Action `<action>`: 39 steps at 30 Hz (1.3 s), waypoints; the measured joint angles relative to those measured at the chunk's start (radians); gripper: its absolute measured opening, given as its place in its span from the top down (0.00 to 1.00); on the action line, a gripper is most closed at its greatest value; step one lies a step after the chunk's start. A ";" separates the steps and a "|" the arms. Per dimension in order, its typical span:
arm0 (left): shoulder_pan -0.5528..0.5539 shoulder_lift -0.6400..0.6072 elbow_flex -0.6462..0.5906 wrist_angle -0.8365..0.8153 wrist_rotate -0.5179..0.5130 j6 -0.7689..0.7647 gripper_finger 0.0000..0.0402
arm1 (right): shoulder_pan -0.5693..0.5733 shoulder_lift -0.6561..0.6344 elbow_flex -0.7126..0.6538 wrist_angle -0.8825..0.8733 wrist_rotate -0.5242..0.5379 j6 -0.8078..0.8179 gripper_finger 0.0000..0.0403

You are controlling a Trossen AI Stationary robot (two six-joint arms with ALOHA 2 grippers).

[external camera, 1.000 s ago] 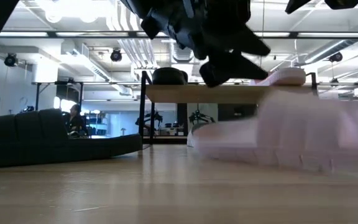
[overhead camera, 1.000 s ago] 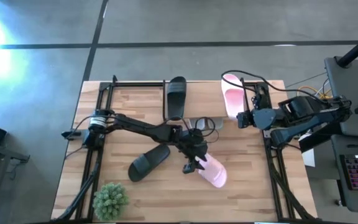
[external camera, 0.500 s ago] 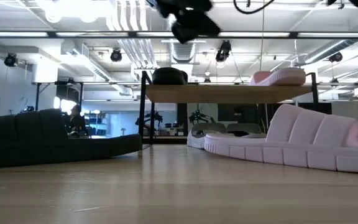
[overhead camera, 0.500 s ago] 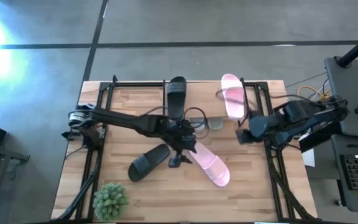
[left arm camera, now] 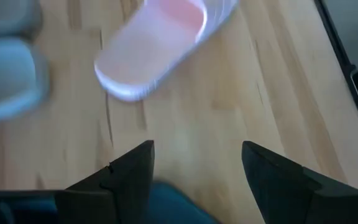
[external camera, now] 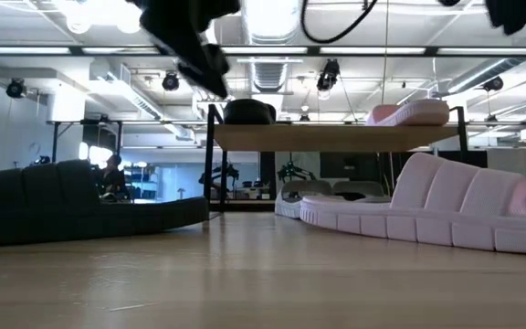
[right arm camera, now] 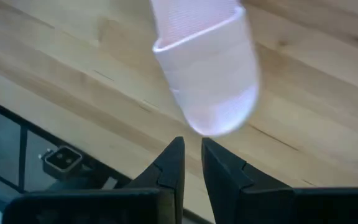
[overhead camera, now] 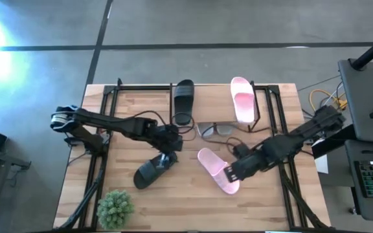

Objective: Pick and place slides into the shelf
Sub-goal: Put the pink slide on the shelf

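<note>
One pink slide [overhead camera: 214,168] lies flat on the table, slanting, with a black slide [overhead camera: 154,169] to its left. My right gripper [overhead camera: 230,175] hangs over the pink slide's near-right end [right arm camera: 213,106]; its fingers [right arm camera: 191,149] stand a narrow gap apart and hold nothing. My left gripper [overhead camera: 168,154] is open [left arm camera: 194,152] above the black slide's far end and is also empty. On top of the shelf [external camera: 336,137] rest another black slide [overhead camera: 184,97] and another pink slide [overhead camera: 241,103]. Grey slides [overhead camera: 214,129] lie under the shelf's front.
A small green plant [overhead camera: 115,207] stands at the table's near left corner. Black frame rails [overhead camera: 99,162] run along both sides of the table. Bare wood [overhead camera: 173,207] stretches along the near edge between the plant and the pink slide.
My left gripper has drawn back from the pink slide, up and toward the table's left, ending over the black slide. The pink slide has settled flat on the table. My right gripper has swung from beside the shelf down toward the near edge, over the pink slide.
</note>
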 joint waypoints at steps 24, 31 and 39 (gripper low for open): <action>-0.004 -0.504 -0.439 0.009 -0.126 -0.311 0.43 | -0.049 0.380 0.040 0.282 0.270 -0.079 0.93; -0.004 -0.497 -0.449 0.005 -0.126 -0.311 0.43 | -0.046 0.448 0.040 0.276 0.176 -0.087 0.93; -0.004 -0.482 -0.475 0.015 -0.126 -0.310 0.43 | 0.013 0.398 0.041 0.189 0.062 -0.106 0.93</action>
